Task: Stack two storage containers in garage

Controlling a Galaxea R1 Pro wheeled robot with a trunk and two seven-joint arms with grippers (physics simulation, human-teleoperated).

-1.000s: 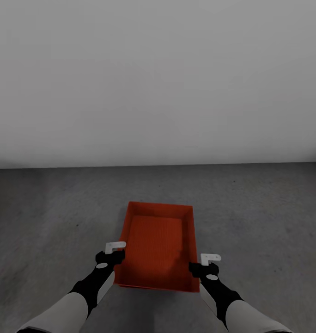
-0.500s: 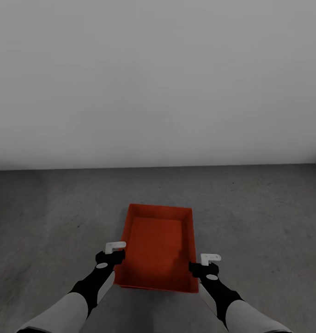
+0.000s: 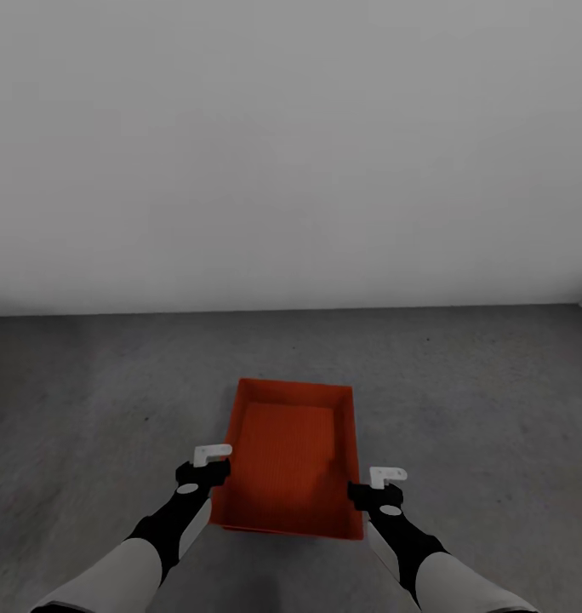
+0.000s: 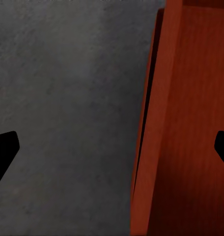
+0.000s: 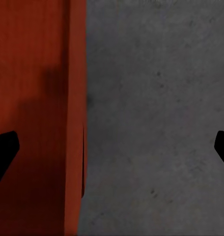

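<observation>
While both arms flank it, the storage container [image 3: 293, 458] sits on the dark grey floor [image 3: 478, 400] of the garage, its long axis running away from the robot toward the grey wall [image 3: 291, 153]. A second rim line shows under its near edge and along its side in the left wrist view, which suggests two bins nested; this cannot be confirmed.

The left gripper [image 3: 211, 460] stands at the container's left wall, the right gripper [image 3: 379, 485] at its right wall, each near the robot-side end. In the wrist views each pair of fingers is spread wide and straddles a side wall [image 4: 156, 128] [image 5: 76, 118], one tip over the bin's interior, one over bare concrete; nothing is clamped. Whether the tips are level with the rim or above it cannot be told.

Both arms are about equally near. Open concrete lies on every side, with ample room ahead to the wall and to either flank.

Judgement: placement looks complete; a straight upward withdrawal would clear both walls.
</observation>
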